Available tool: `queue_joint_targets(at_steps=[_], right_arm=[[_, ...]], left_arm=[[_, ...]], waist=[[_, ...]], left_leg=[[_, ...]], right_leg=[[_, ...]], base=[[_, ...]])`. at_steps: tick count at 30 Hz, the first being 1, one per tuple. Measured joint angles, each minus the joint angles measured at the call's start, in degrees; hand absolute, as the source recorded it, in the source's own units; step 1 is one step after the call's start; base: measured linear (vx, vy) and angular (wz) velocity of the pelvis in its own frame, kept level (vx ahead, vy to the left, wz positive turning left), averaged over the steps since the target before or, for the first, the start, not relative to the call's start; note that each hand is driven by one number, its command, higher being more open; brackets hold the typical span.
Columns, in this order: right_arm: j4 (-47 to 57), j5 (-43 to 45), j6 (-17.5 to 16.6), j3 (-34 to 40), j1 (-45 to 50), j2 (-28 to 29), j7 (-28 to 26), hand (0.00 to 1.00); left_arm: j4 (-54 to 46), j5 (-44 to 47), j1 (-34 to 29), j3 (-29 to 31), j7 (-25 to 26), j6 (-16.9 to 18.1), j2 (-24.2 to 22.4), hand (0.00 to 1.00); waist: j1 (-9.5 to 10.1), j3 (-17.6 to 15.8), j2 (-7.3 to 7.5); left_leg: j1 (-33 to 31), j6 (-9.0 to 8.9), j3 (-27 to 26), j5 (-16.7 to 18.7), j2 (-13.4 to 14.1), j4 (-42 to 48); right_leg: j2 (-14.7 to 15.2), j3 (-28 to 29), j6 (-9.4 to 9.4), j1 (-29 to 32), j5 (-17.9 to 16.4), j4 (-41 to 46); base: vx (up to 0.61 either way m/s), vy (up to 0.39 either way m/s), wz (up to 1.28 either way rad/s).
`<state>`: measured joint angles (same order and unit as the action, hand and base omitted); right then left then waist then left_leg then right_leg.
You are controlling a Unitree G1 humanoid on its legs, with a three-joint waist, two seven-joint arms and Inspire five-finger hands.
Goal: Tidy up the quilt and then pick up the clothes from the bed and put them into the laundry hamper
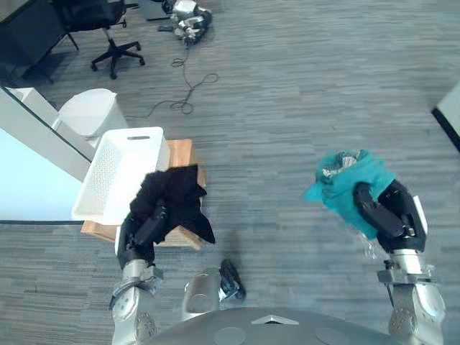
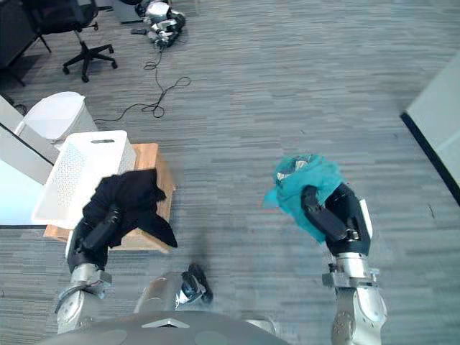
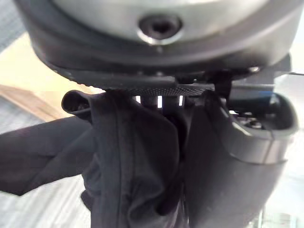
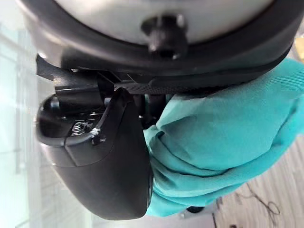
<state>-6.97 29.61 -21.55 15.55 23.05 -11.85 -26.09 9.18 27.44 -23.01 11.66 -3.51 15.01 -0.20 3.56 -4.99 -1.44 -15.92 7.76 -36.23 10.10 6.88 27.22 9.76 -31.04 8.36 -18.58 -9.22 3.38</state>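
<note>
My left hand (image 1: 146, 228) is shut on a black garment (image 1: 176, 198), which hangs over the near corner of the white laundry hamper (image 1: 115, 172). The hamper stands on a low wooden stand (image 1: 183, 152). In the left wrist view the black garment (image 3: 128, 166) is bunched between the thumb and the fingers. Out to the right, my right hand (image 1: 384, 212) is shut on a teal garment (image 1: 348, 180) held in the air above the floor. The right wrist view shows the teal garment (image 4: 223, 137) pressed against the thumb (image 4: 118, 156).
A white lidded bin (image 1: 88, 111) stands beyond the hamper. A black office chair (image 1: 100, 32) and a grey device (image 1: 190, 18) with a cable lie further off on the grey carpet. A pale partition (image 1: 21, 165) runs along the left.
</note>
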Motion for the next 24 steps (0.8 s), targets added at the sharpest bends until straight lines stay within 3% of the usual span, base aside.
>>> queue_joint_targets(at_steps=[1,2,3,4,5,6,7,9,11,12,13,14,15,16,17,19,20,22,23,24], right_arm=[[-2.25,-0.06,1.59,-1.81,-0.37,0.34,0.12,0.00],[-3.63,-0.14,2.83,-2.82,-1.20,0.50,0.29,0.00],[-5.48,-0.82,5.22,-5.25,-2.81,0.97,0.39,0.00],[-6.52,-3.51,6.56,-7.54,-3.71,2.02,0.37,0.00],[-6.65,-4.75,6.84,-8.43,-3.75,2.49,0.31,0.00],[-6.72,-6.18,7.20,-10.13,-3.52,3.20,0.10,0.00],[-6.70,-6.85,7.12,-11.48,-2.88,3.50,-0.03,0.00],[-6.65,-6.85,6.71,-13.04,-1.70,3.58,-0.49,0.00],[-6.63,-6.82,5.97,-14.10,-0.96,3.57,-0.60,0.00],[-6.25,-6.82,5.81,-14.64,-0.94,3.55,-0.35,0.00],[-5.37,-6.75,4.96,-15.88,-0.93,3.61,0.36,0.00],[-4.16,-6.68,4.19,-17.21,-0.87,3.88,0.95,0.00],[-2.73,-6.70,3.52,-19.16,-0.81,4.85,1.54,0.00],[-2.50,-6.76,3.23,-20.27,-2.11,4.16,2.07,0.00],[-1.04,-6.73,3.08,-20.76,-3.63,3.10,2.11,0.00],[-0.59,-6.74,2.06,-20.77,-6.75,2.29,2.19,0.00],[-0.24,-6.75,2.00,-20.81,-7.88,2.41,2.75,0.00],[2.12,-6.85,2.04,-22.38,-8.10,2.38,4.19,0.00],[3.35,-6.85,2.05,-22.71,-8.11,2.41,4.31,0.00],[6.11,-6.87,2.03,-22.97,-8.35,2.40,4.19,0.00]], left_arm=[[0.86,-0.08,0.44,-0.03,-1.09,-0.01,-0.43,0.00],[1.43,-0.09,0.62,-0.01,-1.46,-0.02,-0.37,0.00],[1.96,-0.08,0.74,0.04,-1.53,-0.14,-0.05,0.00],[2.21,-0.07,0.73,0.04,-1.39,-0.31,0.51,0.00],[2.37,-0.07,0.59,0.00,-1.25,-0.38,0.66,0.00],[2.67,-0.06,0.11,-0.25,-0.56,-0.58,0.66,0.00],[2.65,-0.01,-0.82,-0.66,0.06,-0.80,0.83,0.00],[1.78,0.04,-1.00,-0.94,0.55,-0.80,1.78,0.00],[0.36,0.68,0.15,-1.59,0.37,-1.03,3.60,0.00],[-0.97,1.67,0.43,-1.99,0.31,-1.26,4.33,0.00],[-3.58,1.90,-0.03,-2.10,0.09,-1.31,5.27,0.00],[-6.17,2.05,-1.05,-1.94,-0.21,-1.32,6.52,0.00],[-9.32,2.36,-2.97,-1.04,-0.65,-1.27,8.46,0.00],[-8.59,4.16,-3.90,-0.53,-1.21,-1.37,6.70,0.00],[-8.81,5.84,-5.36,-1.03,-1.41,-1.39,4.32,0.00],[-9.23,6.46,-6.53,-1.55,-1.03,-1.42,1.17,0.00],[-9.31,6.43,-6.32,-1.68,-0.98,-1.57,-0.31,0.00],[-10.68,6.12,-6.28,-1.65,-1.27,-1.85,-0.68,0.00],[-11.43,6.10,-6.28,-1.65,-1.40,-2.07,-0.67,0.00],[-13.44,6.09,-6.25,-1.51,-1.78,-2.89,-0.67,0.00]], waist=[[-0.45,0.32,-0.29],[-0.58,0.54,-0.38],[-0.72,0.22,0.71],[-1.30,-0.03,1.94],[-1.54,-0.24,2.27],[-2.18,-0.64,2.05],[-2.83,-1.26,0.92],[-3.91,-1.73,-0.32],[-4.39,-1.68,-0.15],[-4.53,-1.71,-0.15],[-4.49,-1.40,0.45],[-4.22,-0.81,2.36],[-3.58,-0.72,5.20],[-1.98,-0.19,2.92],[-1.13,1.00,-0.26],[-0.57,0.17,-1.31],[-0.85,-0.63,-1.66],[0.01,-0.91,-1.00],[0.82,-0.52,-0.99],[1.45,0.11,-1.36]], left_leg=[[0.95,2.37,0.23,2.60,0.69,0.92],[1.69,2.23,0.90,3.01,0.14,0.38],[3.87,1.66,2.43,3.54,-1.48,-2.12],[6.07,0.95,5.27,3.95,-2.99,-4.35],[7.54,0.61,6.66,4.14,-3.61,-5.32],[11.55,-0.19,9.77,4.39,-4.42,-7.64],[15.75,-0.43,13.45,4.34,-4.41,-9.86],[19.60,-0.64,20.39,4.22,-3.99,-11.96],[20.90,-1.07,26.81,4.43,-2.87,-12.32],[21.36,-3.20,29.63,4.95,-1.70,-12.25],[21.44,-6.43,33.38,6.63,-0.37,-11.72],[21.68,-10.11,35.84,8.64,-0.32,-11.03],[22.68,-13.01,37.56,10.57,-0.82,-10.31],[24.66,-14.81,39.47,12.28,3.52,-9.79],[24.34,-14.87,38.79,11.23,6.64,-9.76],[23.95,-14.09,34.90,6.54,8.02,-8.69],[21.92,-12.46,31.38,3.77,9.56,-4.36],[17.15,-12.26,26.45,2.48,11.63,3.22],[16.08,-12.65,25.10,2.95,11.04,3.48],[14.18,-11.50,21.80,2.08,8.95,0.38]], right_leg=[[0.78,1.23,0.02,1.27,-0.02,7.00],[1.88,2.16,0.02,2.92,-0.02,12.38],[4.89,5.06,1.86,8.59,2.27,26.09],[5.98,10.99,3.25,15.41,4.26,41.72],[5.83,12.92,2.59,18.09,3.22,47.33],[4.96,14.92,0.03,21.73,0.16,53.59],[3.50,15.93,-2.43,24.55,-2.49,54.07],[1.90,17.29,-6.45,29.68,-4.97,47.99],[0.89,21.63,-7.09,33.51,-4.90,35.32],[0.00,24.50,-6.33,34.17,-3.89,27.04],[-0.48,30.22,-6.31,33.95,0.85,15.41],[-0.28,34.23,-6.81,33.75,6.84,9.79],[0.86,37.20,-6.52,33.77,13.80,8.48],[-1.87,35.46,0.45,33.46,10.28,13.78],[-3.58,32.43,-0.81,33.19,7.76,15.61],[-2.79,28.80,-2.10,31.00,5.04,16.63],[-2.35,25.47,-2.56,26.69,4.67,13.88],[-1.97,20.54,-3.56,21.17,5.39,8.46],[-1.75,19.21,-3.72,20.33,5.82,7.09],[-1.39,16.96,-3.02,19.45,6.62,5.22]], base=[[0.65,-0.016,0.82],[0.65,0.055,0.74],[0.59,0.038,0.83],[0.57,-0.009,0.94],[0.55,-0.116,1.19],[0.54,-0.213,1.31],[0.53,-0.245,1.38],[0.47,-0.333,1.80],[0.38,-0.380,1.97],[0.38,-0.535,1.88],[0.46,-0.680,1.97],[0.46,-0.714,1.72],[0.39,-0.659,1.12],[0.36,-0.589,0.91],[0.32,-0.532,0.65],[0.26,-0.453,1.00],[0.22,-0.416,1.31],[0.18,-0.302,1.11],[0.17,-0.223,0.91],[0.19,-0.087,0.98]])
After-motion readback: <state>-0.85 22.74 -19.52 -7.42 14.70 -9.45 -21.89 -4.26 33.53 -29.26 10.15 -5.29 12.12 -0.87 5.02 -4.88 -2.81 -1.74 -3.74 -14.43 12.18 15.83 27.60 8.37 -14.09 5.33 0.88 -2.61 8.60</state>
